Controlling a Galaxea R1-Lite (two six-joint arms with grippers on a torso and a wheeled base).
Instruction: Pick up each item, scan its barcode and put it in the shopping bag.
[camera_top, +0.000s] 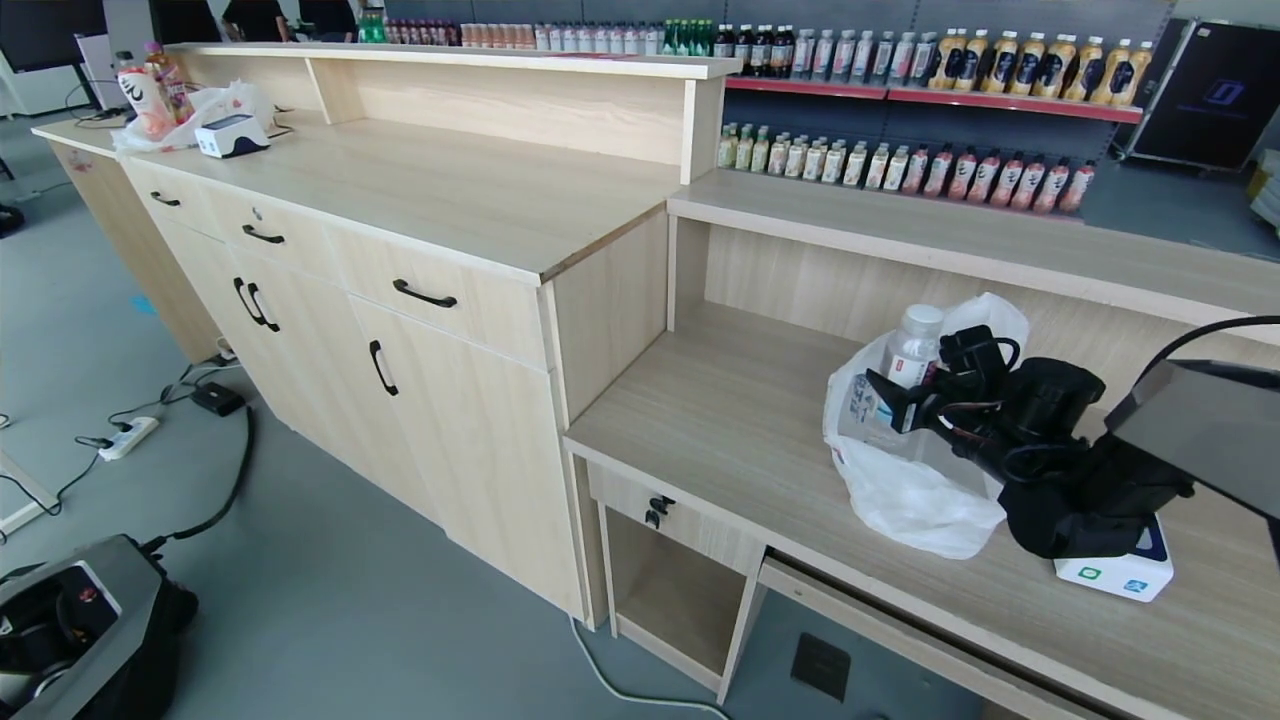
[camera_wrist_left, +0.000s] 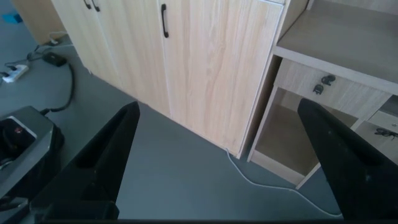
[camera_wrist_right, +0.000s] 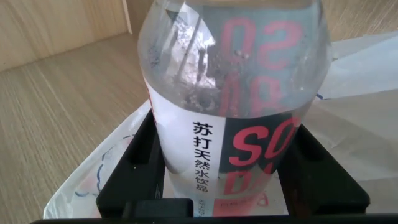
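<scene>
Right gripper (camera_top: 900, 398), jaws clamped on the bottle (camera_top: 912, 345), holds it upright at the mouth of the bag (camera_top: 915, 500) on the counter (camera_top: 720, 420); lowering it well inside before release should keep the bag from tipping. Left gripper (camera_wrist_left: 219, 112) hangs wide open, empty

Two thin white plastic bags are showing: the near bag (camera_top: 910, 500) and the far bag (camera_top: 230, 100). Two white box scanners are sitting out: the near scanner (camera_top: 1112, 577) and the far scanner (camera_top: 230, 135). One clear white-capped plastic bottle (camera_top: 912, 345) is standing tall.
</scene>
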